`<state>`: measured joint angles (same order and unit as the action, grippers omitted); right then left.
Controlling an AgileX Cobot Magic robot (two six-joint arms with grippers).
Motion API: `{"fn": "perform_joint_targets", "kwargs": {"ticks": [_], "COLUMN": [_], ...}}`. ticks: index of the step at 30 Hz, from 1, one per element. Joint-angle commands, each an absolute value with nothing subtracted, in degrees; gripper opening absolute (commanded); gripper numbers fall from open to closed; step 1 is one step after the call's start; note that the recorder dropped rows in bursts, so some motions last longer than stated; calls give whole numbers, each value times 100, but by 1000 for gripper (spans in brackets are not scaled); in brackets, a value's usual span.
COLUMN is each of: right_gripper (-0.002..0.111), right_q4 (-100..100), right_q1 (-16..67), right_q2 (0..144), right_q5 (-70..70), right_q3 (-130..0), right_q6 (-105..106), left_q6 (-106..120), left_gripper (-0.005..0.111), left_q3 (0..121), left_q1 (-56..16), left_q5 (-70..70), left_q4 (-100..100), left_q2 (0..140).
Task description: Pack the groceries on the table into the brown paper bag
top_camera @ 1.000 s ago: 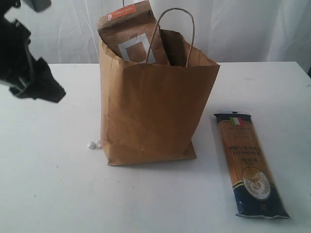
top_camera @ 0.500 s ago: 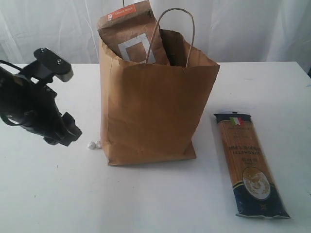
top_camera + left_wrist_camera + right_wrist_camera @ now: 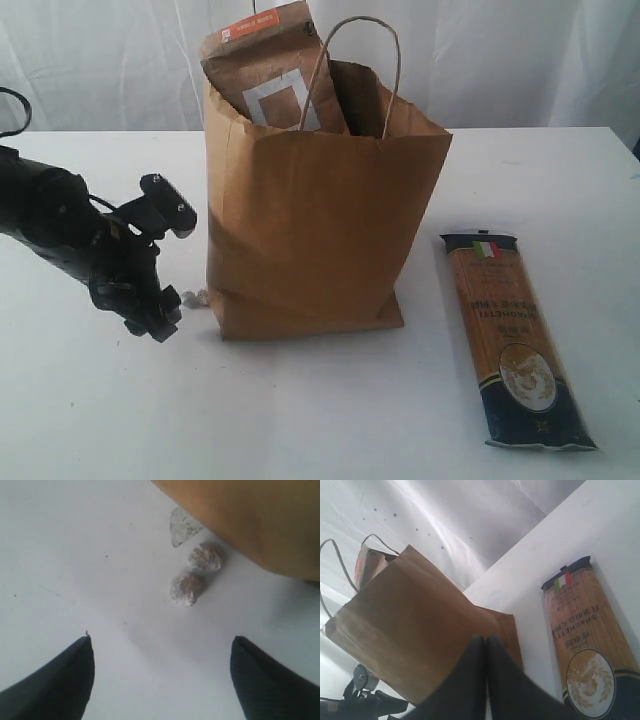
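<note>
Your left pincer (image 3: 162,680) hangs low over the table (image 3: 300,410) with its jaws spread wide and nothing between them. Just ahead of it lie two small foil-wrapped balls (image 3: 186,587), touching each other, with a clear scrap (image 3: 182,526) beside them at the foot of the brown paper bag (image 3: 310,220). Your right pincer (image 3: 486,642) has its jaws pressed together on nothing. There is one bag, standing upright: tall creased kraft paper, open at the top, one twisted loop handle (image 3: 350,60) rising clear. One brown pouch with orange label (image 3: 270,70) and a white square sticks out of its mouth. One long pasta pack (image 3: 515,335), amber with dark ends and an Italian flag, lies flat on the table to the bag's right, apart from it.
</note>
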<state>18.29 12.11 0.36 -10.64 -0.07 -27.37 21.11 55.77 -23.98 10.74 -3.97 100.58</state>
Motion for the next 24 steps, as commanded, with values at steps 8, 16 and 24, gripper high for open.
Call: {"fn": "perform_joint_targets", "kwargs": {"ticks": [8, 16, 24], "right_gripper": [0, 0, 0], "right_q4": [1825, 1825, 1825], "right_q1": [1195, 1195, 1195], "right_q2": [0, 0, 0], "right_q5": [-1025, -1025, -1025], "right_q3": [0, 0, 0], "right_q6": [-2680, -2680, -2680], "left_q6": [2286, 2114, 2098], "left_gripper": [76, 53, 0], "left_q3": [5614, 5614, 5614], "left_q1": [-2415, -2415, -2415], "left_q5": [673, 461, 250], "left_q4": [-439, -290, -243], "left_q2": [10460, 10469, 10469]}}
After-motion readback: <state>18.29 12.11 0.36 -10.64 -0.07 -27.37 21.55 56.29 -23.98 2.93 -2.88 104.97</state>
